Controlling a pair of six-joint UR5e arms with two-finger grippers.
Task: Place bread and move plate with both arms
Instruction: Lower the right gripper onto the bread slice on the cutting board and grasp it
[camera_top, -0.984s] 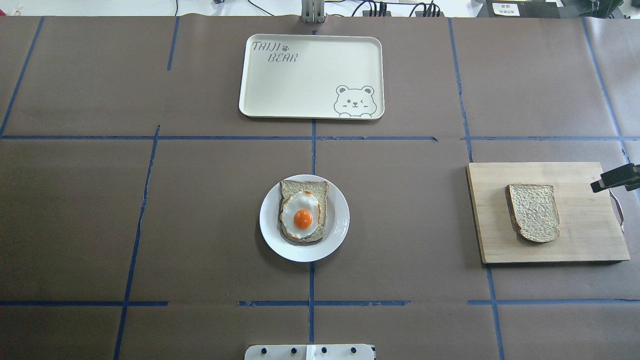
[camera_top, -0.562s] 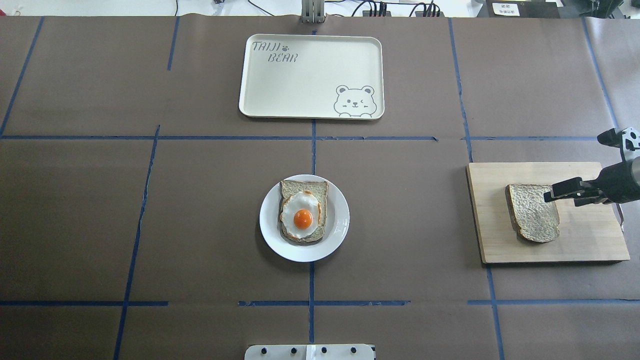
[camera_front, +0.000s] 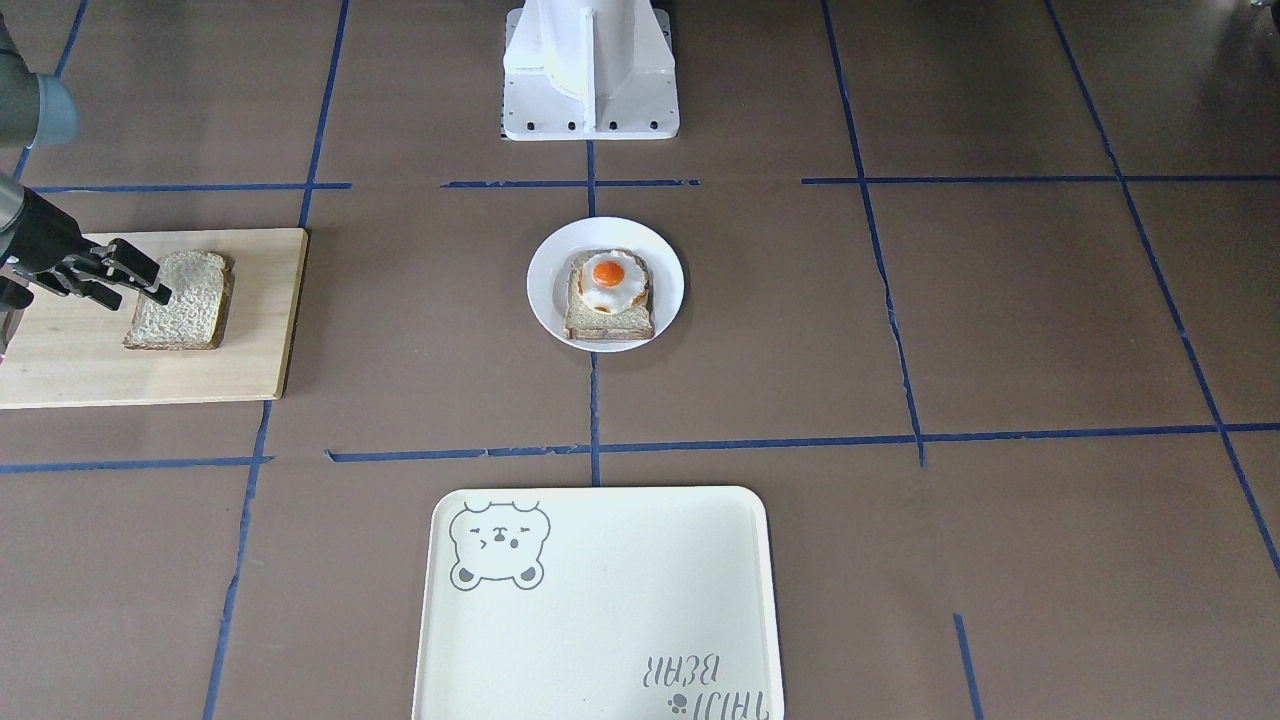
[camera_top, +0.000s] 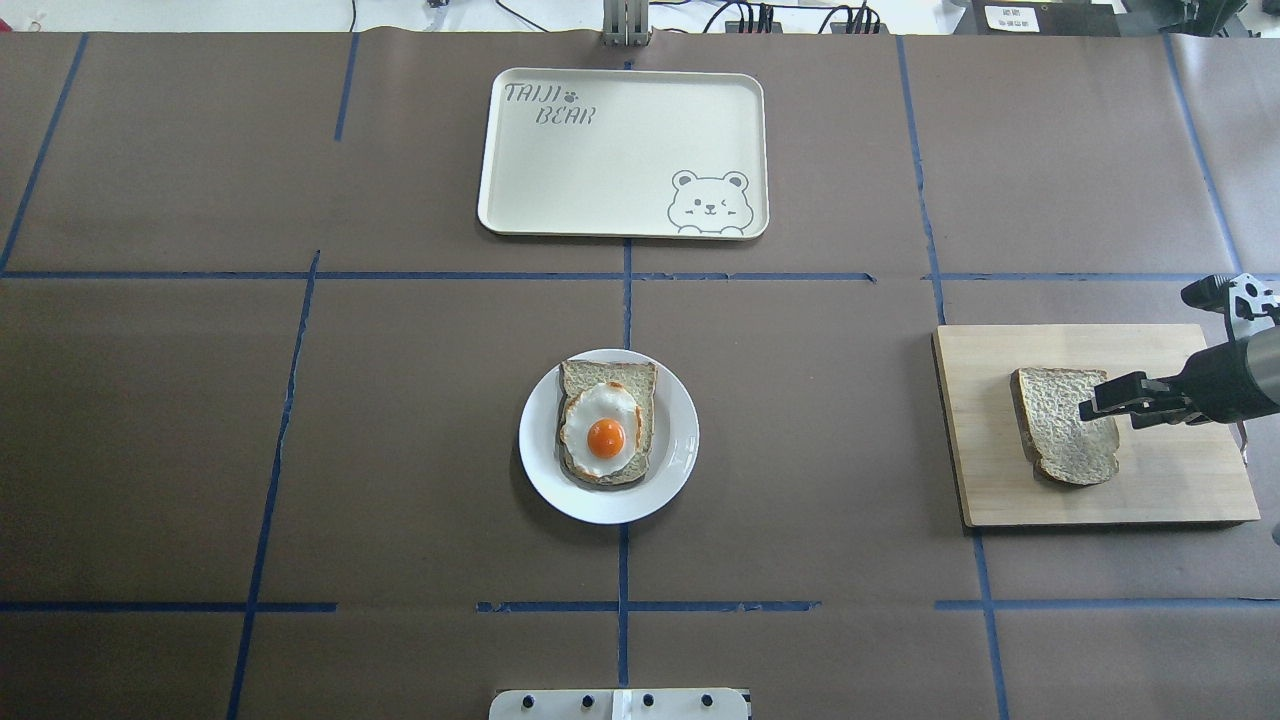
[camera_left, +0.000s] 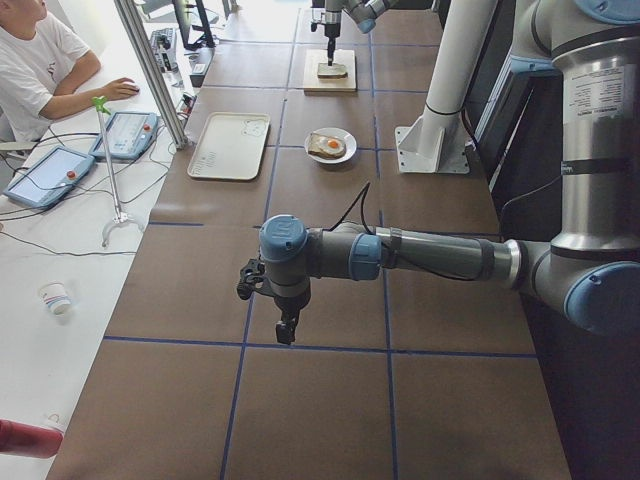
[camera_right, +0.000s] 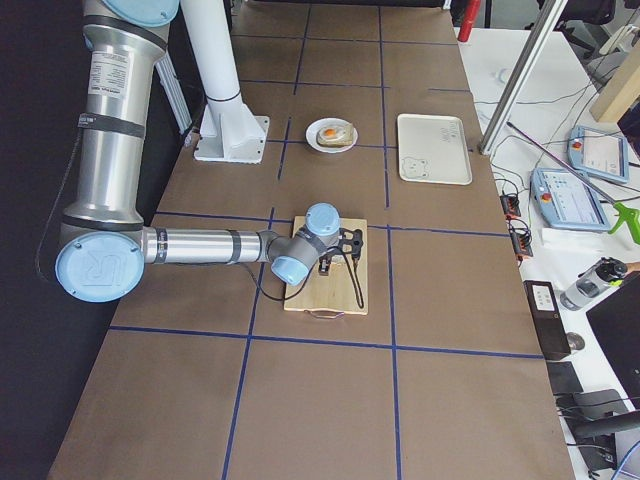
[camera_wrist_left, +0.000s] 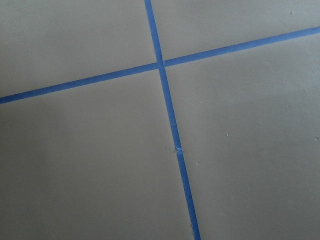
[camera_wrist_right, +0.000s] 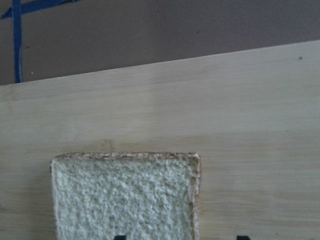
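The bread (camera_top: 1060, 430) lies flat on a wooden cutting board (camera_top: 1170, 480) at the table's right. My right gripper (camera_top: 1108, 410) is open and hangs just over the slice's right part; in the right wrist view its two fingertips straddle one edge of the bread (camera_wrist_right: 125, 195). The front view shows the same gripper (camera_front: 140, 292) over the bread (camera_front: 180, 300). The plate (camera_top: 675, 470) sits at the table's middle and holds an egg-topped toast (camera_top: 605, 430). My left gripper (camera_left: 287, 330) hovers over bare table far to the left; I cannot tell whether it is open or shut.
A cream bear tray (camera_top: 620, 150) lies beyond the plate at the table's far middle. The robot's white base (camera_front: 590, 70) stands on the near side. Blue tape lines cross the brown table cover. An operator (camera_left: 40, 60) sits past the far edge.
My right arm has come in from the right edge across the cutting board; its gripper now sits over the bread's right part. Bread and plate have not moved.
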